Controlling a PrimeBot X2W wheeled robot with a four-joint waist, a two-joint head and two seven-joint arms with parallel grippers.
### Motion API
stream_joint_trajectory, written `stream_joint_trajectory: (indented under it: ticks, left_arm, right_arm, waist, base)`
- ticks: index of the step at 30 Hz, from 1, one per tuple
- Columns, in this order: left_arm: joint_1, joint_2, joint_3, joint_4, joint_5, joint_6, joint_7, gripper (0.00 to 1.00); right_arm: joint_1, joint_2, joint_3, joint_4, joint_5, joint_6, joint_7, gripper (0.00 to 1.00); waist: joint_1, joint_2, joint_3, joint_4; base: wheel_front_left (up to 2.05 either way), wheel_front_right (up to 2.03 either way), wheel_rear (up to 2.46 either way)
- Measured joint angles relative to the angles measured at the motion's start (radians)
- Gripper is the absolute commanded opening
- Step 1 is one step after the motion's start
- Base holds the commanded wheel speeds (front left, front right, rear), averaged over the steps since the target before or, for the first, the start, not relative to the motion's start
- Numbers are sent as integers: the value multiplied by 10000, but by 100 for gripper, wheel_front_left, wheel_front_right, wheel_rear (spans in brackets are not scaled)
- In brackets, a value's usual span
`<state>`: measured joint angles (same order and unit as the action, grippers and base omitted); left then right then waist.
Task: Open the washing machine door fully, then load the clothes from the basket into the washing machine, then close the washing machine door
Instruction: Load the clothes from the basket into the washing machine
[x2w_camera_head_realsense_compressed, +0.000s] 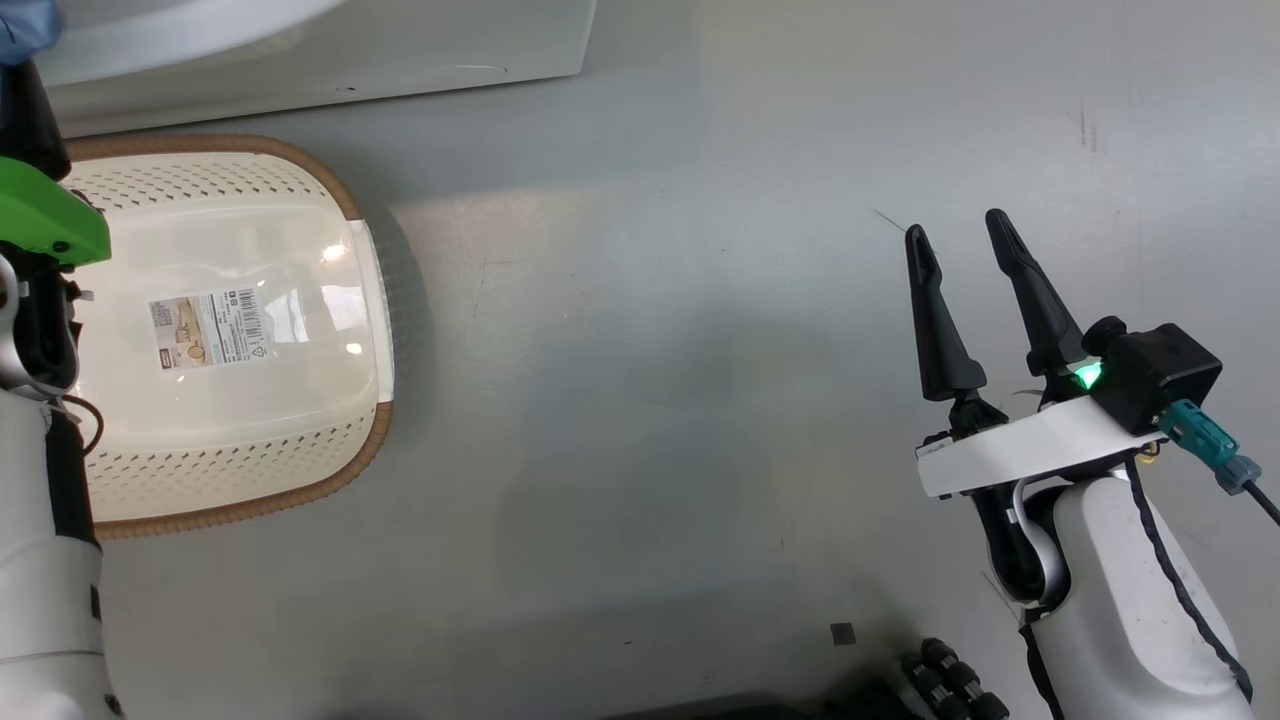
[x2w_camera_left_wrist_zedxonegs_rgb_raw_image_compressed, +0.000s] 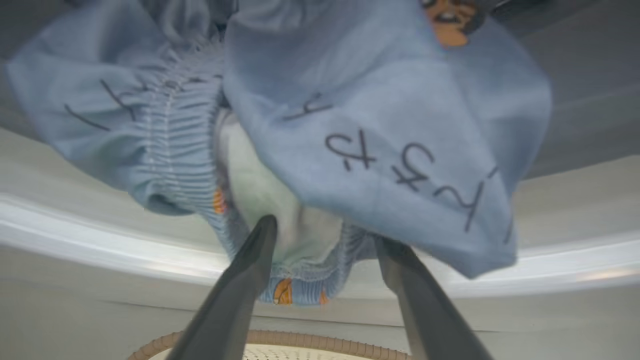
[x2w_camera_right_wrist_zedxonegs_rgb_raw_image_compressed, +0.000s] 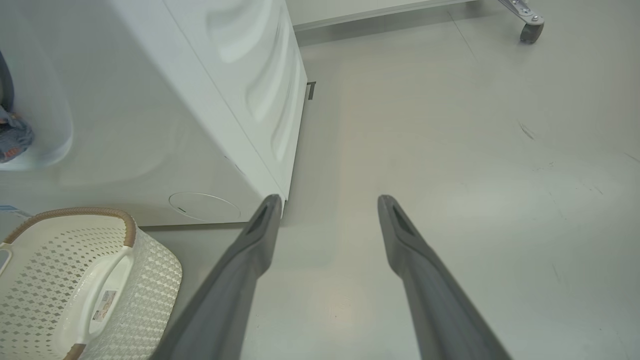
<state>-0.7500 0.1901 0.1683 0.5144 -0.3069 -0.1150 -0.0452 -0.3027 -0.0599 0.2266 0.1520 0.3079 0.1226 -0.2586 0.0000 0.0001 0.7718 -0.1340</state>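
Note:
Light blue clothes with dark marks and orange prints hang bunched over the white curved rim of the washing machine. My left gripper is open, its fingertips on either side of the lowest fold. A corner of the clothes shows at the top left of the head view and another bit at the machine's opening. The basket stands below the machine with only its label inside. My right gripper hangs open over bare floor, right of the machine. The washing machine door is out of view.
The grey floor stretches wide to the right of the basket. A caster wheel of some frame stands far off by the wall. Dark wheels of my own base show at the bottom edge.

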Motion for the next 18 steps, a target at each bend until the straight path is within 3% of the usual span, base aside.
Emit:
stream_joint_trajectory:
  ticks: [1,2,3,9,18]
  left_arm:
    - [-58,-2,-21,40,-31,0,2,94]
    - [-71,-2,-52,77,-42,-2,-15,11]
    - [-81,-2,-121,113,-38,-2,-102,0]
    - [-98,-278,-485,295,-52,-82,-548,0]
    - [-42,-151,-690,38,117,-86,-1400,0]
  right_arm:
    - [0,0,-15,4,0,0,0,100]
    - [-1,2,-36,4,0,0,0,100]
    - [-1,6,-84,6,0,0,0,100]
    - [-7,8,-332,17,0,0,0,100]
    - [-7,4,-462,73,-4,0,0,100]
  waist:
    - [0,0,8,-1]
    - [0,0,15,1]
    - [0,0,18,8]
    - [0,0,-89,178]
    - [0,0,-363,557]
  base:
    - [0,0,0]
    - [0,0,0]
    - [0,0,0]
    - [0,0,0]
    - [0,0,0]
